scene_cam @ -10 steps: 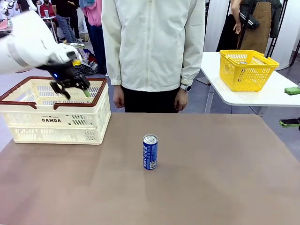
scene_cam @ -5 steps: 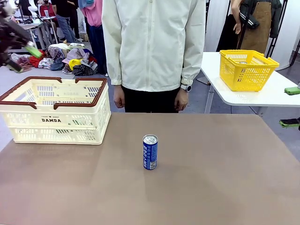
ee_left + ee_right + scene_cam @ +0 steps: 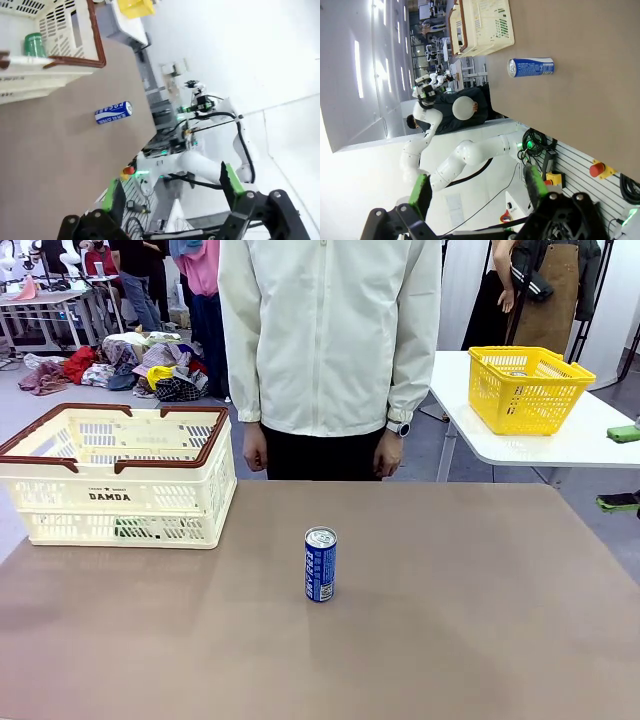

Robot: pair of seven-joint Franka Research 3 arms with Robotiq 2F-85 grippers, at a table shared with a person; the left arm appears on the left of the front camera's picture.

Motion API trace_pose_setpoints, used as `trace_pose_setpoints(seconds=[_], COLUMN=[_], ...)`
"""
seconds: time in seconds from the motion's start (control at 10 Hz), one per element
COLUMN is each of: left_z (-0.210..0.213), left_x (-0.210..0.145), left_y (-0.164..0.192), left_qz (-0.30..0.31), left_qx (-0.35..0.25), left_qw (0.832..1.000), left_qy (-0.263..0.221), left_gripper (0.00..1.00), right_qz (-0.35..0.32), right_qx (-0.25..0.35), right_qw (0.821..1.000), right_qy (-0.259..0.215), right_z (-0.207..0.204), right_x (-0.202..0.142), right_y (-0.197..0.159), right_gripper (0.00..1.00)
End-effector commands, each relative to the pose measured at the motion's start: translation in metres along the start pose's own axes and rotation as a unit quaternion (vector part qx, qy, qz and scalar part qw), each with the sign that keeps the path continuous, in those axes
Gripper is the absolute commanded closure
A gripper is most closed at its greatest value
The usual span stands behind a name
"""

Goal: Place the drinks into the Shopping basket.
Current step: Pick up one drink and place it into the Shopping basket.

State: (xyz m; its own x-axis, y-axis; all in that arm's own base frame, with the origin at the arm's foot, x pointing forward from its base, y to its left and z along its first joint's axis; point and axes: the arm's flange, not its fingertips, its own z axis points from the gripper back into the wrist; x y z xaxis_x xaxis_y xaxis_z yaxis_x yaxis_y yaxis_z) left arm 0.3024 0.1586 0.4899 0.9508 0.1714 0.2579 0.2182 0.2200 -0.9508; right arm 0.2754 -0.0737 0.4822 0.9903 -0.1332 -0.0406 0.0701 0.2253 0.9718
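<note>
The blue can (image 3: 320, 564) stands upright at the middle of the table (image 3: 480, 620), well apart from the Shopping basket (image 3: 60, 502), where the green can (image 3: 34, 44) already sits. The left tool (image 3: 171, 186) and right tool (image 3: 477, 189) gape wide, empty. A square grasp at mid-height, then a lift high enough to clear the basket, looks wisest.

Two drinks, one blue can (image 3: 320, 564) right of the Shopping basket (image 3: 60, 502) and one green can (image 3: 34, 44) inside it, plus one yellow basket (image 3: 525, 390).
</note>
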Motion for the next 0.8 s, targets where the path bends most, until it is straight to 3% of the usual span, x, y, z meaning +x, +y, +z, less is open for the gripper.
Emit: trace_pose_setpoints(seconds=[0.0, 0.1, 0.7], left_z=[-0.001, 0.000, 0.000], left_x=[0.011, 0.000, 0.000], left_y=[0.021, 0.000, 0.000], left_qz=[-0.007, 0.000, 0.000], left_qx=[0.002, 0.000, 0.000], left_qw=[1.000, 1.000, 1.000], left_qy=[0.002, 0.000, 0.000], left_gripper=[0.00, 0.00, 0.00], right_qz=[0.000, 0.000, 0.000], right_qx=[0.003, 0.003, 0.003], right_qw=[1.000, 1.000, 1.000], right_qy=[0.002, 0.002, 0.002], right_z=[0.002, 0.002, 0.002], right_x=[-0.001, -0.001, -0.001], right_y=[0.004, 0.004, 0.004], right_gripper=[0.00, 0.00, 0.00])
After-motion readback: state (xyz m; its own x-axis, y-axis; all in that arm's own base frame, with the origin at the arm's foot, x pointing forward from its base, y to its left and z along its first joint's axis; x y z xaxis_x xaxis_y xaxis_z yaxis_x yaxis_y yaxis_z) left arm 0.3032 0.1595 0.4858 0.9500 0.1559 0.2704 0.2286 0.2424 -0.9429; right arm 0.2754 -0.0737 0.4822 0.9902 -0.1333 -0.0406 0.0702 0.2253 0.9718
